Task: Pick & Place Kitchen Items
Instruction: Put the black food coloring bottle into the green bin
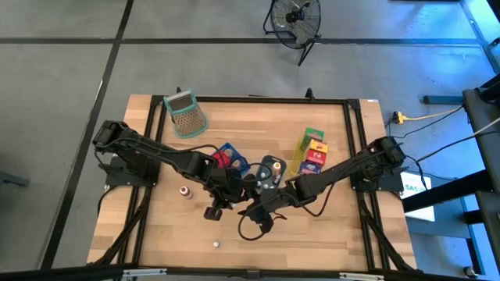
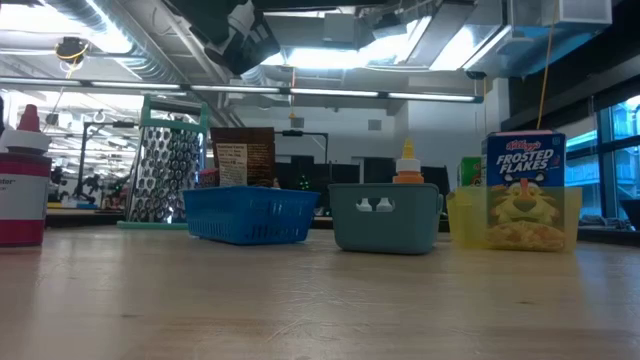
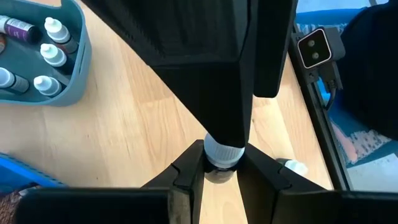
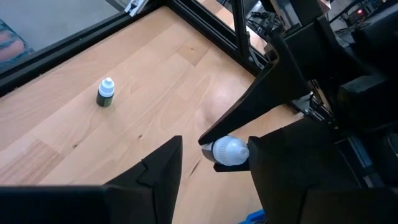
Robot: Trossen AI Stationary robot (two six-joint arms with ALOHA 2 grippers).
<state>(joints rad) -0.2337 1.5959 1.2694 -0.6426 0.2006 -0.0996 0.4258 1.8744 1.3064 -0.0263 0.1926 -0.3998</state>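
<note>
**Desk:** Set the scene, left to right.

**Caption writer:** A wooden table [image 1: 156,226] in a workshop, a fan on the floor behind it. At the far left corner lies a grater [image 1: 186,114]; nearer, a little pink-capped bottle [image 1: 185,191] stands alone. At centre, a blue basket [image 1: 233,158] and a grey tub [image 1: 269,170] of small bottles; to the right, a yellow tray [image 1: 301,156] of boxes.

**Desk:** And the arms?

**Caption writer:** The left gripper [image 3: 219,177] is closed on a small white-capped bottle [image 3: 222,154], held above the wood near the middle. The right gripper [image 4: 212,163] hovers just beside it, its fingers parted and empty, the same bottle [image 4: 227,151] showing between them.

**Desk:** Which step?

**Caption writer:** It reads as a carry, or possibly a handover. The next move likely calls for lifting the bottle over the tub's wall and releasing it upright.

**Desk:** Room to move?

**Caption writer:** Tight between the two arms; bare wood opens toward the front edge, where one more bottle [image 4: 106,92] stands well apart.
</note>
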